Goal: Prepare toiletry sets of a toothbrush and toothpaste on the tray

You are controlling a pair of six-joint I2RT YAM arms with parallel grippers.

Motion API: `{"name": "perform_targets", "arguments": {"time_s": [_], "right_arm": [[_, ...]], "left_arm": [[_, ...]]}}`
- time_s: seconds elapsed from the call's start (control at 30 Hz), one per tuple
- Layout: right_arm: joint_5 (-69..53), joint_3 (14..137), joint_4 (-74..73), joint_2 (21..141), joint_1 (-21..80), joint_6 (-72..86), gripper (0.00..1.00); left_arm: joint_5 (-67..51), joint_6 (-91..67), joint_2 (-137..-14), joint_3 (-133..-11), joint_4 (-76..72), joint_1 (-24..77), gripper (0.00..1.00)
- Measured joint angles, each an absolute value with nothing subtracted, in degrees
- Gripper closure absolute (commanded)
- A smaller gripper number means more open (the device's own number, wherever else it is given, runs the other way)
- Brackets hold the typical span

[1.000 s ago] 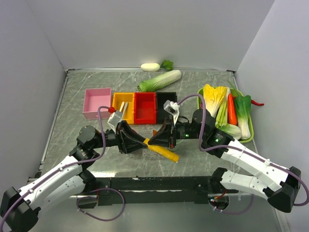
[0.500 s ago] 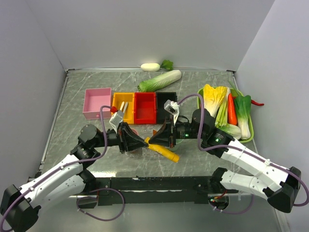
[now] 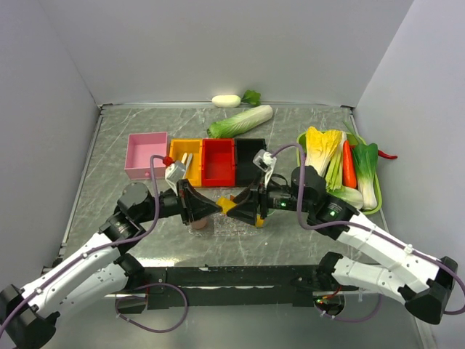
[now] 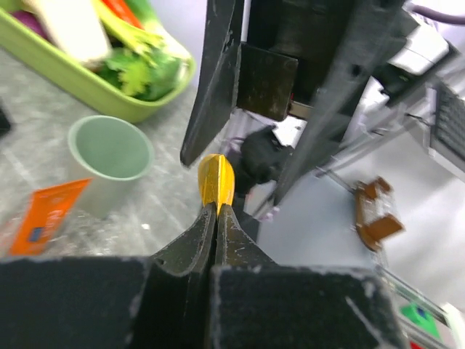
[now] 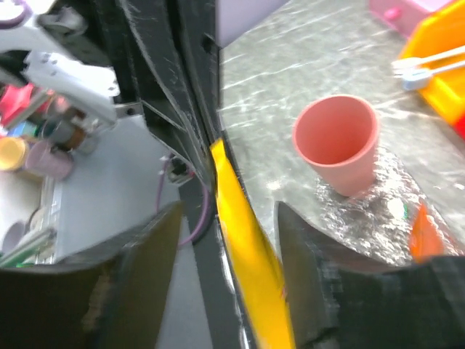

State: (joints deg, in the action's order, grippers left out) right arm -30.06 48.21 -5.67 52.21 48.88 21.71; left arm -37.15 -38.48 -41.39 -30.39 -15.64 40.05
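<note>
Toothpaste is in two places. The yellow toothpaste tube (image 3: 227,205) hangs in the air between the arms, over the tray (image 3: 225,228) as the top camera sees it. The left end effector (image 4: 216,207) is clamped together on one end of it, and only a short yellow tip shows past the fingers. The right end effector (image 5: 229,211) stands apart around the other end, with a gap on each side of the tube. From above, both end effectors cover most of the tube.

The orange toothpaste tube (image 4: 47,214) stands upright on the clear speckled tray. The right wrist view cuts it off behind a finger, leaving one corner showing. A pink cup (image 5: 338,142) stands upright on the tray. A green cup (image 4: 110,156) stands upright just beside the orange tube. It is blurred, and whether it rests on the tray cannot be told. The right arm hides it from the top camera.

Farther back, four bins stand in a row on the surface: a pink bin (image 3: 147,154), a yellow-orange bin (image 3: 176,154), a red bin (image 3: 218,161) and a black bin (image 3: 251,154). The two white toothbrushes (image 3: 186,163) lie in the yellow-orange one.

At the right, a green vegetable tray (image 3: 378,211) holds leafy greens and a carrot (image 3: 349,166), its near end hidden by the right arm. A napa cabbage (image 3: 240,121) and a white radish (image 3: 227,101) lie by the back wall.
</note>
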Motion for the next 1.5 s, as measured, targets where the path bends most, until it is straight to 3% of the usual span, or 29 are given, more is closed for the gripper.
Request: {"name": "perform_targets", "arguments": {"time_s": [0.27, 0.8, 1.5], "right_arm": [[-23.1, 49.3, -12.2, 43.5, 45.2, 19.6, 0.16], [1.2, 55.1, -28.0, 36.5, 44.0, 15.0, 0.13], [3.7, 54.2, -28.9, 35.8, 43.9, 14.9, 0.13]], "left_arm": [[-28.9, -32.0, -38.9, -38.3, 0.3, 40.1, 0.99], [-15.6, -17.3, -42.7, -61.5, 35.4, 40.1, 0.99], [-13.8, -2.6, -54.7, -62.3, 38.2, 40.1, 0.99]]}}
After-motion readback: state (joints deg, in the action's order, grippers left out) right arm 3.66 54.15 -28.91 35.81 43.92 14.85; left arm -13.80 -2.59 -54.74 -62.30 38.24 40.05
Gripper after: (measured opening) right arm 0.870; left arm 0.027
